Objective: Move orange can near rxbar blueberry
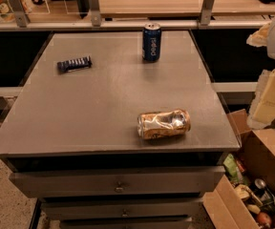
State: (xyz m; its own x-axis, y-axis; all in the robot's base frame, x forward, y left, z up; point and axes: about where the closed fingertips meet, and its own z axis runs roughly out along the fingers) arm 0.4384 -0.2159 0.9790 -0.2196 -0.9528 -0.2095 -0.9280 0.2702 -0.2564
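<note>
because the orange can [163, 124] lies toppled on the desk [104, 104], well apart from the rxbar blueberry [74, 64] back-left of it, your claw [269, 97] hangs right of it, open and empty.

The grey table [99, 113] was occupied by the orange can [163, 124] on its side, the rxbar blueberry [74, 64] and an upright blue can [152, 42]; the gripper [267, 101] was held off its right edge.

At the right edge we see the gripper [267, 97] only as an indistinct pale shape, cut off by the frame. White lettering on the rxbar blueberry [74, 64], far left, is too small to read; the near-right cardboard box [264, 159] runs out of frame
</note>
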